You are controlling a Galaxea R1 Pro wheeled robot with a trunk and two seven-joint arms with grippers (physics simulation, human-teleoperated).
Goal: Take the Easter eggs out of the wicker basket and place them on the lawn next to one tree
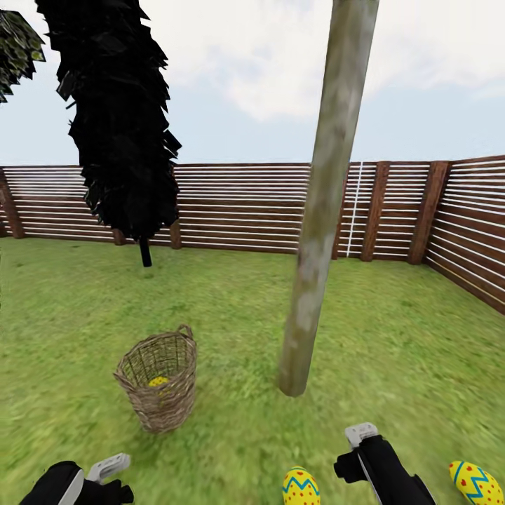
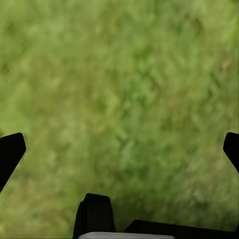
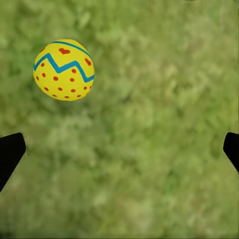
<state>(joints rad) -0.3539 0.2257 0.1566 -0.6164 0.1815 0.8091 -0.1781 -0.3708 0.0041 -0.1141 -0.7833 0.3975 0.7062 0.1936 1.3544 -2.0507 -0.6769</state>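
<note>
The wicker basket (image 1: 158, 379) stands upright on the lawn (image 1: 231, 308) left of the tree (image 1: 319, 210), a short way from its base. One Easter egg (image 1: 158, 381) shows yellow through the weave inside it. Two more Easter eggs lie on the grass near me: one (image 1: 301, 487) just left of my right arm, the other (image 1: 477, 482) to its right. My right gripper (image 3: 119, 149) hangs open over grass with an egg (image 3: 63, 69) lying off to one side ahead of it. My left gripper (image 2: 119, 149) is open above bare grass, near the basket's front left.
A black columnar tree (image 1: 116, 119) stands at the back left. A dark brown slatted fence (image 1: 245, 207) closes the garden behind and along the right side (image 1: 470, 231). Open grass stretches between the trunk and the fence.
</note>
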